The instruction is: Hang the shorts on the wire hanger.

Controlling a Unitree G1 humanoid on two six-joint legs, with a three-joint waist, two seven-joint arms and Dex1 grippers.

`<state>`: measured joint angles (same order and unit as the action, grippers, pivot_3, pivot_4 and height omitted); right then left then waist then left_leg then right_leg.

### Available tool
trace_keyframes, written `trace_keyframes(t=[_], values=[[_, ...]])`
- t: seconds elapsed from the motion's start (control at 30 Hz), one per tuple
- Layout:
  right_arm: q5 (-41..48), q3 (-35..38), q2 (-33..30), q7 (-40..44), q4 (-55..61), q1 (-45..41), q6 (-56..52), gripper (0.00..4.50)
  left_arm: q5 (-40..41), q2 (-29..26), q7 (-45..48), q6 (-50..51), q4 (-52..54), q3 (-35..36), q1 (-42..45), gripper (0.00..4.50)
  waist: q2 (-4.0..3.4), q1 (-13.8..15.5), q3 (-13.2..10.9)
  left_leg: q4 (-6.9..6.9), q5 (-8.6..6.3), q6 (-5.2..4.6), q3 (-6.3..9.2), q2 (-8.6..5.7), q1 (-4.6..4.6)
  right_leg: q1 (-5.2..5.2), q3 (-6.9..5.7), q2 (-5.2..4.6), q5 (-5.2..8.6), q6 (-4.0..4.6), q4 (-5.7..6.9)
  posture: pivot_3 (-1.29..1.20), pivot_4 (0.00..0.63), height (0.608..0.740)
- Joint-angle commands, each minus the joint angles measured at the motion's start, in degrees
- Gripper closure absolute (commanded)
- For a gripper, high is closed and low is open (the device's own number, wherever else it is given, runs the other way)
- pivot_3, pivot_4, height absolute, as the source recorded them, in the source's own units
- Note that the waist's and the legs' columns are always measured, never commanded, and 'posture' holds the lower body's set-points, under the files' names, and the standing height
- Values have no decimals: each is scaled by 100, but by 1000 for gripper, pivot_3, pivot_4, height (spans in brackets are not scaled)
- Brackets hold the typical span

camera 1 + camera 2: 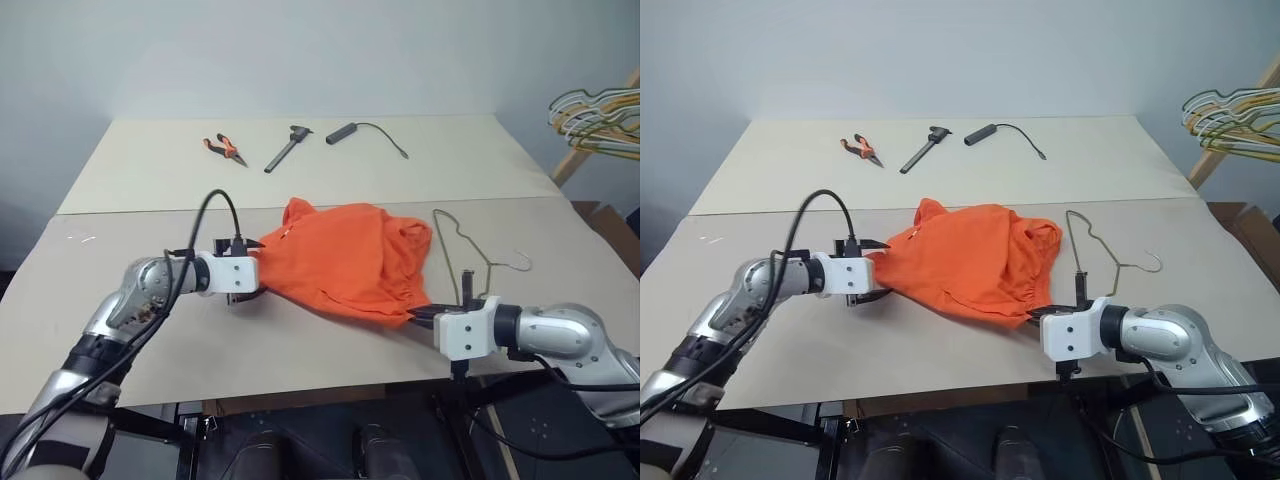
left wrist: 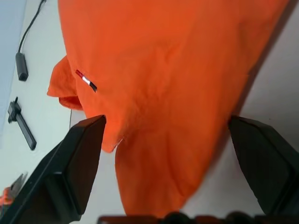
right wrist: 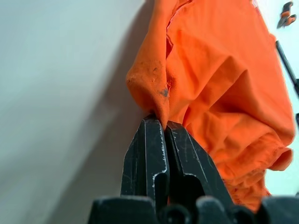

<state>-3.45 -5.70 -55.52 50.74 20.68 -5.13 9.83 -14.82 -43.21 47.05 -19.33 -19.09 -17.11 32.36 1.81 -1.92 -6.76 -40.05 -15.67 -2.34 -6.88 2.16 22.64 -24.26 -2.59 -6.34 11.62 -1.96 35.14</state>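
Note:
The orange shorts (image 1: pixel 350 260) lie crumpled in the middle of the table. At their left edge my left gripper (image 1: pixel 257 281) is open, and its fingers (image 2: pixel 70 163) stand wide on either side of the fabric without closing on it. My right gripper (image 1: pixel 419 316) is shut on a fold at the near right corner of the shorts (image 3: pixel 154 88), lifting that corner slightly. The thin wire hanger (image 1: pixel 462 250) lies flat on the table just right of the shorts. Its hook (image 1: pixel 520 262) points right, and its near end passes behind my right gripper.
At the far side of the table lie orange-handled pliers (image 1: pixel 225 149), a black caliper-like tool (image 1: pixel 286 148) and a black cable with a cylindrical handle (image 1: pixel 345 132). A wooden rack with bunched hangers (image 1: pixel 600 115) stands off the table's right. The table's front edge runs just below both grippers.

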Motion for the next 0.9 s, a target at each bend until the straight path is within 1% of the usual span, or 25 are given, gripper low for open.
trace_keyframes(t=[0.03,0.07,0.13,0.2,0.3,0.37,0.43,0.47,0.53,0.63,0.7,0.77,0.8,0.87,0.9], values=[[119,246,21,9,259,-3,-74,4500,-251,234,-268,-283,-486,-68,342,407,1,-38,5,-2,-7,-12,0,0,0,0,0,0,0,-1,1,-130,77,740],[127,260,21,12,267,0,-85,4500,-307,268,-280,-378,-612,-102,413,535,1,-44,7,-5,-12,-20,0,0,1,1,0,-1,-1,-2,2,-134,77,740],[143,296,10,24,268,12,-87,4500,-390,300,-291,-544,-781,-134,493,1268,1,-59,8,-16,-15,-26,1,0,5,0,0,-2,-2,-4,6,-135,77,740],[147,341,3,23,238,8,-82,4500,-401,311,-296,-624,-875,-132,534,1876,0,-74,9,-19,-17,-28,1,0,7,-1,0,-4,-2,-6,6,-135,77,740],[153,375,25,33,217,-4,-89,4500,-414,297,-319,-709,-990,-110,586,2902,0,-90,11,-21,-17,-29,0,1,7,-2,1,-4,-3,-7,7,-131,76,740],[208,387,62,53,213,-9,-112,4500,-377,237,-272,-761,-1004,-71,589,3509,0,-82,12,-22,-17,-29,1,1,7,-2,1,-4,-3,-7,9,-127,78,740],[257,395,73,94,200,-40,-125,4500,-266,120,-127,-784,-895,-3,540,4211,0,-82,13,-24,-17,-29,1,1,7,-2,1,-4,-3,-7,10,-127,78,740],[293,406,71,129,177,-61,-122,4500,-181,22,-2,-792,-796,36,494,4439,0,-83,13,-25,-17,-29,1,1,7,-2,1,-5,-3,-7,11,-127,78,740],[385,446,37,221,125,-108,-84,4500,76,-292,361,-764,-471,146,317,4439,0,-108,13,-26,-17,-29,1,3,9,-4,1,-4,-3,-7,11,-128,82,740],[655,550,-80,482,35,-152,50,4500,559,-1090,1189,-594,287,318,-193,4439,-2,-185,13,-26,-17,-29,12,12,8,-12,8,-4,-3,-6,19,-127,85,740],[960,665,-216,784,21,-117,133,4500,948,-1718,1716,-521,828,492,-688,4439,-5,-223,15,-25,-18,-28,14,19,7,-15,13,-3,-3,-6,19,-120,87,740],[1328,759,-408,1191,-73,-108,215,4500,1619,-2390,2265,-294,1504,831,-1392,4439,-7,-237,14,-26,-21,-29,10,36,3,-18,19,-2,-2,-6,23,-110,88,740],[1490,770,-489,1376,-146,-169,208,4500,1863,-2611,2418,-206,1750,985,-1661,4439,-7,-228,14,-25,-24,-30,7,40,2,-20,22,-1,-2,-5,23,-101,86,740],[1734,729,-574,1615,-308,-408,105,4500,2196,-2849,2518,20,2087,1231,-2010,4439,-9,-185,15,-26,-27,-34,7,43,-11,-11,23,-2,-2,-5,24,-92,84,740],[1815,650,-510,1654,-459,-702,-8,4500,2332,-2823,2466,199,2191,1324,-2037,4439,-10,-151,15,-27,-29,-37,6,43,-18,-4,23,-2,-2,-5,26,-82,79,740]])
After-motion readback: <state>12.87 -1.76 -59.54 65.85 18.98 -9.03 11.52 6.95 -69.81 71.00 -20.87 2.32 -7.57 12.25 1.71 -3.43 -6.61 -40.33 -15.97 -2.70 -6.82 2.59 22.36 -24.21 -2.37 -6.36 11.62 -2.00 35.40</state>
